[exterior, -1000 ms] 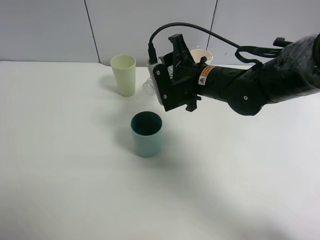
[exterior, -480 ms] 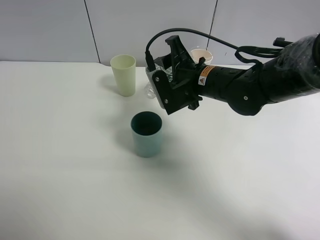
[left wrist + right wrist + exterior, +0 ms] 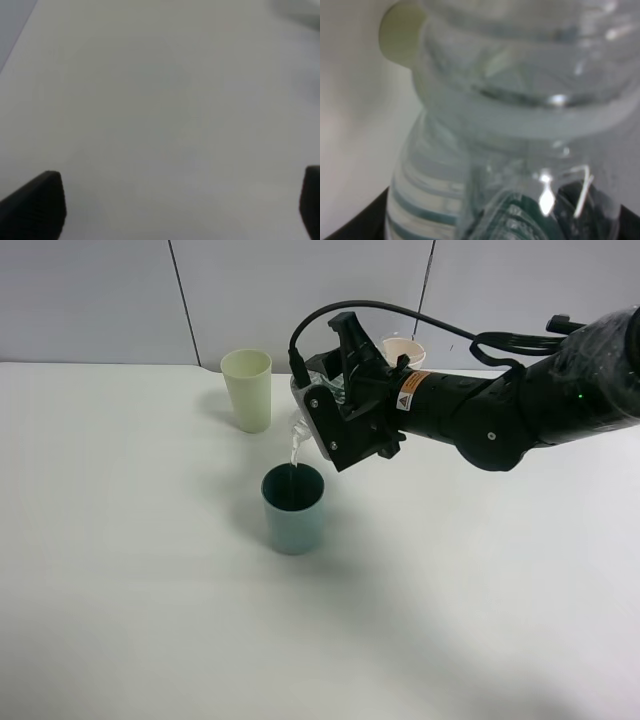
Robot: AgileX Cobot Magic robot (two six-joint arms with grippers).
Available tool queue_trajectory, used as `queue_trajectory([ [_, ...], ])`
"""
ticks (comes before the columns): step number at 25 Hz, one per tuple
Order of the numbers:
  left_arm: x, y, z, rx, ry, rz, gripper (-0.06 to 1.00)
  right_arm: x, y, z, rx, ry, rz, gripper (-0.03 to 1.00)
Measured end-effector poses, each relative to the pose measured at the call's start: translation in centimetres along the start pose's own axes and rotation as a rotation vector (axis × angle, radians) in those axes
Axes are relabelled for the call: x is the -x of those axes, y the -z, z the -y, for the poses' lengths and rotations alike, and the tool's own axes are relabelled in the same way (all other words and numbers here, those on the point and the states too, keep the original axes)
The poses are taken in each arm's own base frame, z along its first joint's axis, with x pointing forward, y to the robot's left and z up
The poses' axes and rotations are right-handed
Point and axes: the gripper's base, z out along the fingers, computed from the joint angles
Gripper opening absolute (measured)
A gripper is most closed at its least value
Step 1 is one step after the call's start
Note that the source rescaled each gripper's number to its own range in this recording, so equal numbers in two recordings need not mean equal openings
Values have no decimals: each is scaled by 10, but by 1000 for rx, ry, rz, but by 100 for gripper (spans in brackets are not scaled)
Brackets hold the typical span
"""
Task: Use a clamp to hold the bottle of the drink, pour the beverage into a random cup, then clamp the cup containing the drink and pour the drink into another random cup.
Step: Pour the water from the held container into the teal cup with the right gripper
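My right gripper (image 3: 338, 410) is shut on a clear plastic bottle (image 3: 299, 421), held tipped over with its mouth pointing down to the left. A thin stream of drink (image 3: 293, 452) falls from the mouth into the teal cup (image 3: 293, 508) directly below. Up close in the right wrist view, the ribbed bottle (image 3: 520, 100) fills the frame. A pale green cup (image 3: 247, 390) stands upright behind and left of the teal one. My left gripper (image 3: 180, 205) is open over bare table, its dark fingertips (image 3: 37, 205) far apart; the exterior high view does not show it.
A white cup (image 3: 403, 348) stands at the back of the table, partly hidden behind my right arm (image 3: 520, 405). The white table (image 3: 130, 570) spreads left and forward of the cups. A grey panelled wall (image 3: 100, 300) runs along its far edge.
My right gripper has tipped the bottle further down. Drink now streams from its mouth into the teal cup.
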Motion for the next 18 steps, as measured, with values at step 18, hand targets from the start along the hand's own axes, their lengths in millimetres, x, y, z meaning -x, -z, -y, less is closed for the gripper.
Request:
queue_trajectory([
  [18,0,0,0,0,0,0,81,0,0,0,0,67,0,0],
])
